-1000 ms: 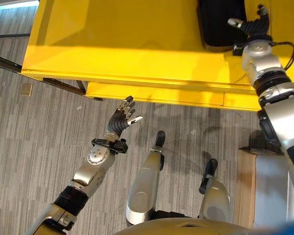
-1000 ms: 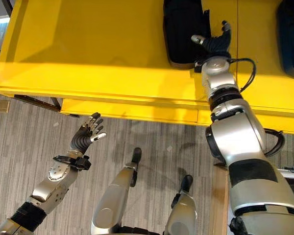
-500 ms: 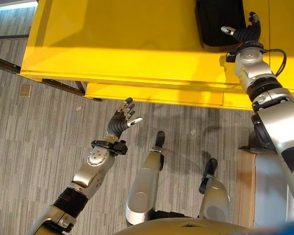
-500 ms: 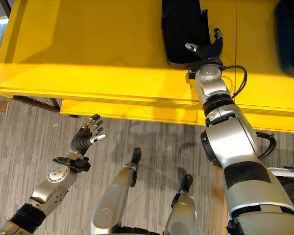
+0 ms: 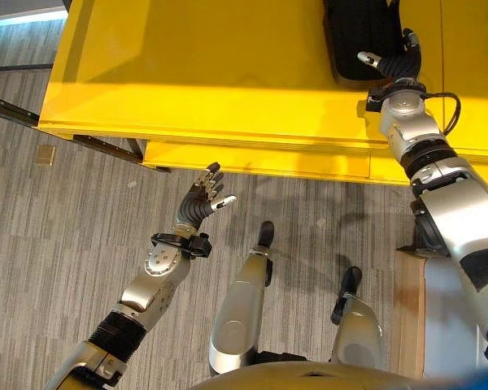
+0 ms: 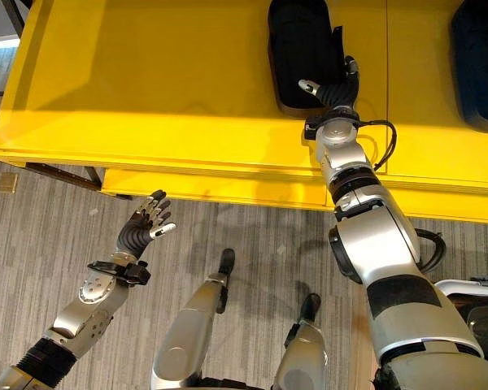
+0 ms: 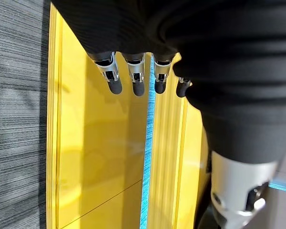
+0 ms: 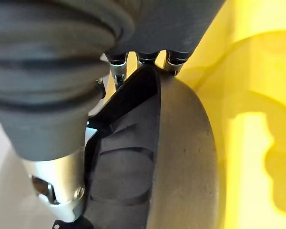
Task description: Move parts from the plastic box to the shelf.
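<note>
On the yellow shelf (image 5: 228, 73), seen from the left eye view, a black moulded part (image 5: 359, 36) lies near the front edge toward the right, and the right hand (image 5: 397, 58) rests against that part's near right side, thumb stuck out to the left over it. How far its fingers close on the part cannot be told from here. The left hand (image 5: 202, 195) hangs over the grey carpet floor (image 5: 57, 236), just short of the shelf's front edge, fingers straight and loosely spread, holding nothing.

From the right eye view, the same part (image 6: 302, 53) sits near the front edge, and a second dark part (image 6: 480, 57) lies well apart from it toward the shelf's right end.

Along the left wrist view, the left hand's fingertips (image 7: 115, 86) stand straight in a row, apart from the yellow shelf front (image 7: 100, 157) past them.

Close up in the right wrist view, the right hand's fingers (image 8: 115, 71) lie over the rim of the black part (image 8: 148, 162), their tips hidden behind it, so their grip cannot be told.
</note>
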Controlling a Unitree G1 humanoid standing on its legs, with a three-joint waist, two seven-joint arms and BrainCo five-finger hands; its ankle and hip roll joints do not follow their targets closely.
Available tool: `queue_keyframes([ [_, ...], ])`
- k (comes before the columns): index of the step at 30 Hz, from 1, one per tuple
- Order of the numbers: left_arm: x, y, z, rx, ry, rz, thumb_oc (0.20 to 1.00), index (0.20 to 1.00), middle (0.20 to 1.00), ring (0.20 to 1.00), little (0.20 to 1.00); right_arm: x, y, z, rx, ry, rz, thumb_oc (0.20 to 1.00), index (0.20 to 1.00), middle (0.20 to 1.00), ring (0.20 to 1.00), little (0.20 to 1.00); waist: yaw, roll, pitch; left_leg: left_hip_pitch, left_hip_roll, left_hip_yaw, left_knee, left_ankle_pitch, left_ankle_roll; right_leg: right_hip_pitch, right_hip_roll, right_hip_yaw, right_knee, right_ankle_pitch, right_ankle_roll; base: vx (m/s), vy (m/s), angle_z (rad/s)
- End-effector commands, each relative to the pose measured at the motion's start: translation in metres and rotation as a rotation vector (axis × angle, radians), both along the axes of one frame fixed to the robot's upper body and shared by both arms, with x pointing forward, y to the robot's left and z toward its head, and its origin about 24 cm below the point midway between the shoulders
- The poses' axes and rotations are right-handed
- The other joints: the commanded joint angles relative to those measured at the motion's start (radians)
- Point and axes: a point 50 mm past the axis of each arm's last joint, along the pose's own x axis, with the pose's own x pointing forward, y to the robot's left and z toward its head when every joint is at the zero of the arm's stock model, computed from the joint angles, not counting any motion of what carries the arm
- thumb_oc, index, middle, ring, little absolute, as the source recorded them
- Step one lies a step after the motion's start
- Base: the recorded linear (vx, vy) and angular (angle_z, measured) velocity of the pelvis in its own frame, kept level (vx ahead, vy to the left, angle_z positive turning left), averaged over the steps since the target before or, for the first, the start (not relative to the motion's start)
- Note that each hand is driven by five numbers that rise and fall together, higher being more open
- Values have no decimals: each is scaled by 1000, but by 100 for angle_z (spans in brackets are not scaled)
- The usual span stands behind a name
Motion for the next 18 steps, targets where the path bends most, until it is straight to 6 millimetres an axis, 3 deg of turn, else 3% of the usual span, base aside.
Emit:
queue_keyframes([
  [1,0,6,15,-7,-81,20,1000,1000,1000,1000,1000,-1,35,-26,77,19,143,1000,1000,1000,1000,1000,31,-17,16,-46,40,42,83,-71,-8,7,12,4,92,-69,-38,0,0,0],
  [18,0,7,16,-14,-86,34,1000,1000,1000,1000,1000,-7,67,-15,46,-75,275,1000,1000,1000,1000,1000,23,-29,20,-47,43,43,90,-71,-9,1,14,8,107,-73,-43,0,0,0],
])
